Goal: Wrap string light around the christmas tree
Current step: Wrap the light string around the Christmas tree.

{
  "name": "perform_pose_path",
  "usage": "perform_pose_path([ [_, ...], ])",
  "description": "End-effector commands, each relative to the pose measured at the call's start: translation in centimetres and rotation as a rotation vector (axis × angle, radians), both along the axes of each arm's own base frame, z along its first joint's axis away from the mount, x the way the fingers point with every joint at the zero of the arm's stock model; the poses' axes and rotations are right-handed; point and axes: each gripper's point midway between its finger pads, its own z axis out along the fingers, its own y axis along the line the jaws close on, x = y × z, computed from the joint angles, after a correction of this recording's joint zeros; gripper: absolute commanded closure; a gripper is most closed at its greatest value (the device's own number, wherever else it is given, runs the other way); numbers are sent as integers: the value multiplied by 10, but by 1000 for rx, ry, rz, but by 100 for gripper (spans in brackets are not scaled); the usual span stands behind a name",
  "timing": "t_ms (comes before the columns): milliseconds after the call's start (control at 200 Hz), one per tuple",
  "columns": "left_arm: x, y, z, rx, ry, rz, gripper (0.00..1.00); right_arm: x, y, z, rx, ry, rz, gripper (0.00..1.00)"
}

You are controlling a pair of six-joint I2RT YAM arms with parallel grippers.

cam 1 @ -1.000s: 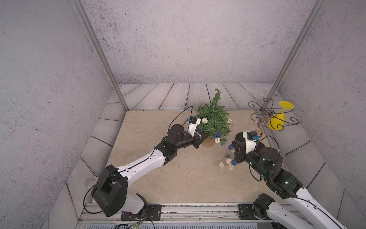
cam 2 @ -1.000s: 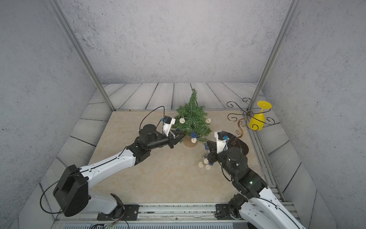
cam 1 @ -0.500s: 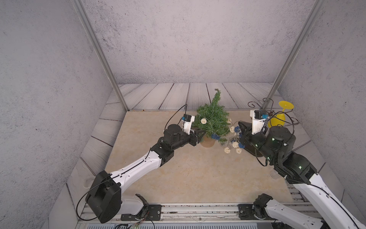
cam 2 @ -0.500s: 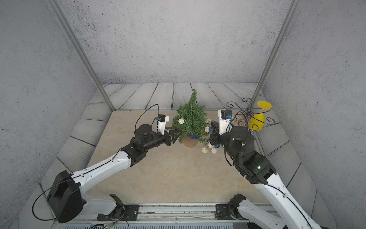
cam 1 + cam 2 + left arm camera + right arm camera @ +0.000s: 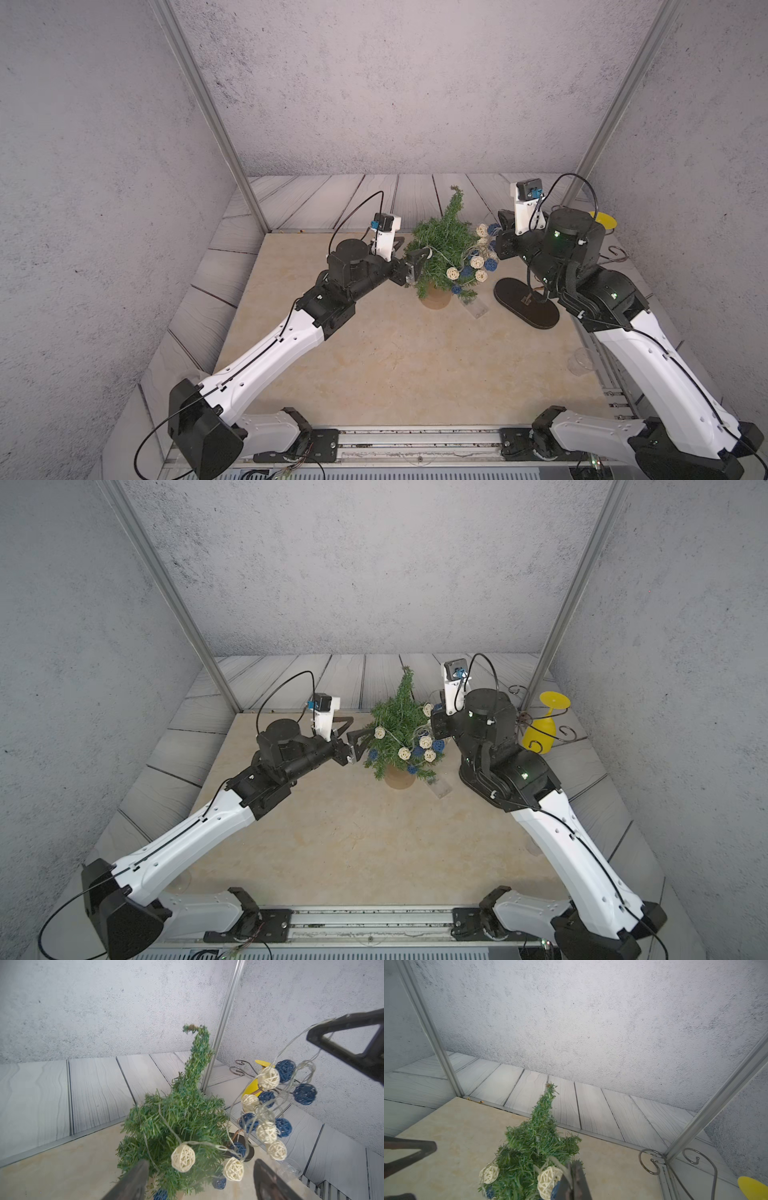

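1. Now the right fingers (image 5: 574, 1180) are pinched shut on the string light (image 5: 477, 262), most of which hangs bunched at the right side of the christmas tree (image 5: 444, 245).
2. Left fingers (image 5: 133, 1182) are spread wide at the tree's left side, clamping nothing.
3. That tree stands upright near the middle of the far edge of the surface (image 5: 374, 353); one loop crosses its near face, and the battery box (image 5: 475, 307) lies beside the pot (image 5: 435, 300).
4. Probably the strand is mid-wrap; next it needs passing behind the tree to the left fingers, without tipping it.
5. The left arm (image 5: 270, 349) and right arm (image 5: 648, 365) both stretch forward, converging on the tree.
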Motion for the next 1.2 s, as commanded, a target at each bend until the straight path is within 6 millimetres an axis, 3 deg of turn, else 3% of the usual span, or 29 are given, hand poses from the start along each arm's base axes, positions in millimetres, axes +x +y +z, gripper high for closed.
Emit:
perform_pose_path([
  [0, 13, -8, -3, 88, -15, -24, 19, 18, -11, 6, -8, -6, -24, 100],
  [70, 23, -12, 0, 104, -22, -28, 19, 34, -19, 6, 18, 15, -22, 100],
  [185, 43, -26, -3, 131, -42, -36, 19, 56, -14, 7, 30, 38, 34, 100],
  [400, 82, -41, -39, 201, 4, 13, 25, 84, -11, 5, 32, 78, 68, 100],
  [591, 87, -45, -45, 181, -1, 6, 27, 113, -15, 6, 7, 74, 42, 100],
  [836, 88, -47, -49, 183, 6, -2, 31, 155, 3, 1, 6, 75, 99, 100],
  [1026, 91, -49, -59, 194, 17, 3, 36, 177, 16, 2, 27, 68, 137, 100],
  [1196, 87, -49, -56, 177, 9, -12, 37, 183, 30, -6, 65, 96, 195, 100],
])
